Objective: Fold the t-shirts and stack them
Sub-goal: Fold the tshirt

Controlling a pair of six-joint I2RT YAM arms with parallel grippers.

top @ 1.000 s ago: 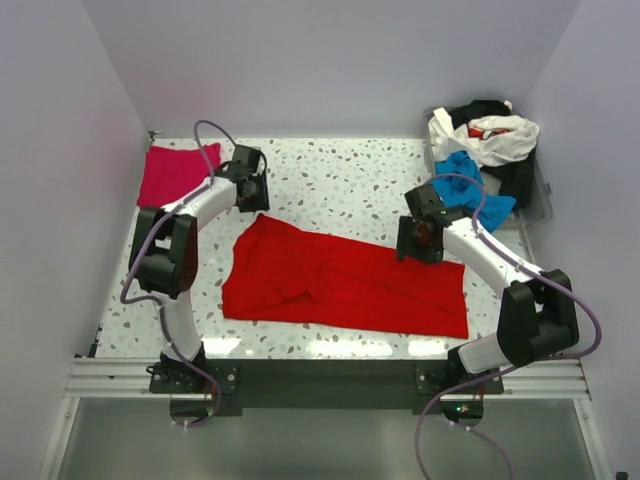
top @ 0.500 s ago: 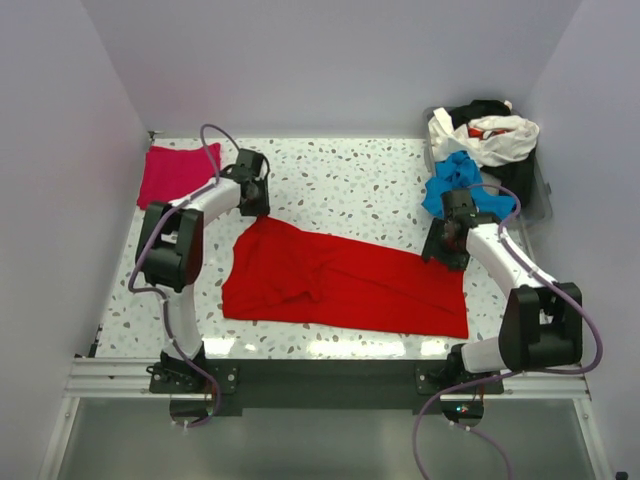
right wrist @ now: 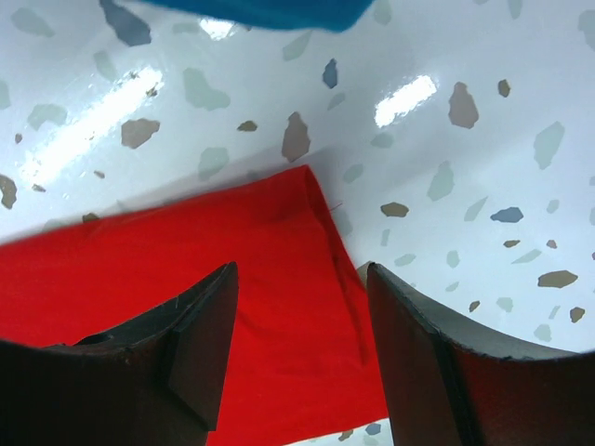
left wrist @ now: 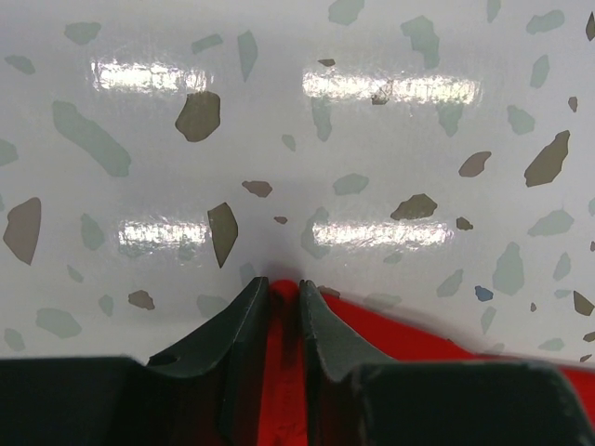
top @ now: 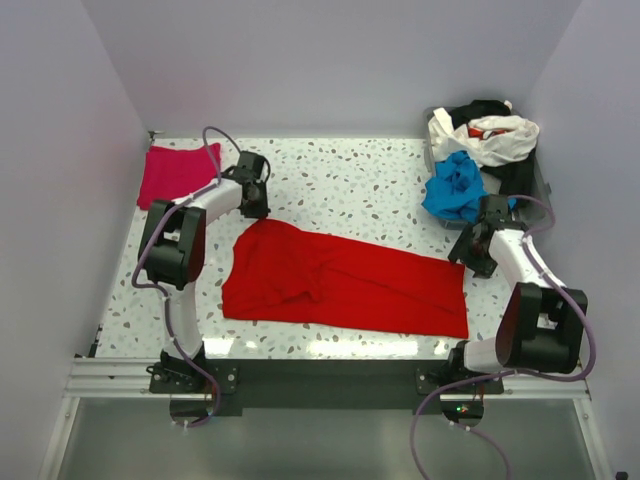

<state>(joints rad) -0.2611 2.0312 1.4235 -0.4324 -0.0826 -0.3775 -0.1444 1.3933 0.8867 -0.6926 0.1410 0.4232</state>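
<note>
Two robot arms work a large red t-shirt [top: 340, 285] spread, partly rumpled, across the middle of a speckled surface [top: 350, 175]. The left gripper [top: 256, 208] sits low at the shirt's far left corner; its wrist camera shows the left gripper [left wrist: 284, 295] drawn nearly together, with a narrow strip of the red t-shirt [left wrist: 283, 372] pinched between its dark fingers [left wrist: 244, 321]. The right gripper [top: 472, 258] hangs at the shirt's far right corner. From its own wrist, the right gripper [right wrist: 299, 274] stands wide apart and grasps nothing, the hemmed corner of the red t-shirt [right wrist: 186, 269] lying flat below it.

A magenta-pink t-shirt [top: 175, 172] lies folded at the far left corner of the surface, well apart from the red one. A bright blue t-shirt [top: 455, 190] is bunched at the far right, just beside a heap of white and black t-shirts [top: 490, 135] piled in a clear bin [top: 541, 195].
</note>
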